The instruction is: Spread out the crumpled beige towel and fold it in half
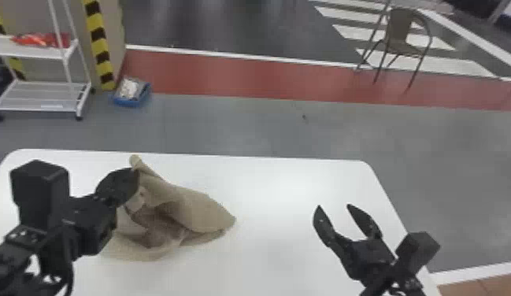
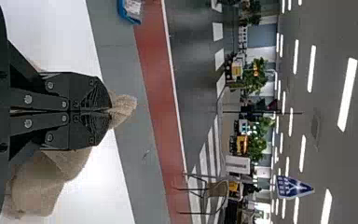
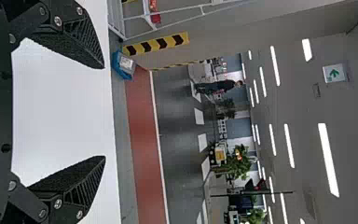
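The left end effector (image 1: 126, 182) has its two flat black fingers (image 2: 91, 93) pressed together on the crumpled beige towel (image 1: 199, 210), pinching it near one end. A small tuft of the cloth pokes out just past the fingertips, while the rest falls away below them and spreads to the right of that end effector, toward the right one. There it lies in loose, uneven folds on the white worktop (image 1: 282, 189), with a broad flap ending in a blunt point on the side nearer the right end effector (image 1: 334, 206). Part of the towel also bunches nearer the robot than the pinched spot, with a hollow between the folds

The right end effector is above the worktop, its fingers spread wide with bare white surface between and beneath them. It is well apart from the towel, which lies to its left

Beyond the left end effector, past the worktop's far edge, a white wheeled shelf cart (image 1: 30, 50) carries something red (image 1: 49, 39) on its upper shelf. A blue bin (image 1: 128, 103) sits on the floor to the right of that cart, near a yellow-and-black striped column edge (image 1: 96, 35). Farther off, beyond the right end effector, stands a metal-framed armchair (image 1: 398, 25)
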`<state>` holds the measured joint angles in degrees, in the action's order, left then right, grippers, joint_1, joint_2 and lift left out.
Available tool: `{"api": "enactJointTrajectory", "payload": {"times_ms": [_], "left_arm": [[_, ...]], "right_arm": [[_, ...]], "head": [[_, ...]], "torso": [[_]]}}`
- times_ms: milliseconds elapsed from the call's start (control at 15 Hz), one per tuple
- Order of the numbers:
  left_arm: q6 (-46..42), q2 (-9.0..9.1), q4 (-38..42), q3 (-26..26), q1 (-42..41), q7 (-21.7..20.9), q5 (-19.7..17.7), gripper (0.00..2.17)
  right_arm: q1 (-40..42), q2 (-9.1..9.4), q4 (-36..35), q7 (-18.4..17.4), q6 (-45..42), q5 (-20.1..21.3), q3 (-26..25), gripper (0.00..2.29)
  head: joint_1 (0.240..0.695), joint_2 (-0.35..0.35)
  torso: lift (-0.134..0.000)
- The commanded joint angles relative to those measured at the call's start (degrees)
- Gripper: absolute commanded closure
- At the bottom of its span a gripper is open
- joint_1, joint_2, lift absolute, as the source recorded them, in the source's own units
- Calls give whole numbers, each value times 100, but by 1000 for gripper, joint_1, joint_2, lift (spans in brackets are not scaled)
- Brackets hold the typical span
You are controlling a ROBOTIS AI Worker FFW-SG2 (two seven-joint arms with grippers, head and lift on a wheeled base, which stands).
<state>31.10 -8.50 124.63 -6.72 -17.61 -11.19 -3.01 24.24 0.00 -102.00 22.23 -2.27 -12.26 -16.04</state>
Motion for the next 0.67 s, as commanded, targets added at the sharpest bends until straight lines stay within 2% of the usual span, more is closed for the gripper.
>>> {"api": "enactJointTrajectory", "payload": {"times_ms": [0,133,267,400,600], "left_arm": [[613,-46,606,277,-164,-24,-411,1723],[701,-29,817,356,-191,-138,-745,1723],[718,-20,879,426,-226,-156,-771,1723],[665,-20,554,374,-199,-33,-419,1720],[-108,-38,-281,374,-226,301,99,1700]], "right_arm": [[-7,5,-4,-9,-5,-23,-4,218],[-15,5,-4,-9,-5,-31,-4,218],[-15,5,-4,-26,-23,-31,-4,218],[-42,5,22,-17,-23,-31,-22,218],[-86,5,92,-9,-23,-23,-4,218]], "head": [[695,-211],[695,-204],[695,-208],[695,-209],[695,-181]], "torso": [[0],[0],[0],[0],[0]]}}
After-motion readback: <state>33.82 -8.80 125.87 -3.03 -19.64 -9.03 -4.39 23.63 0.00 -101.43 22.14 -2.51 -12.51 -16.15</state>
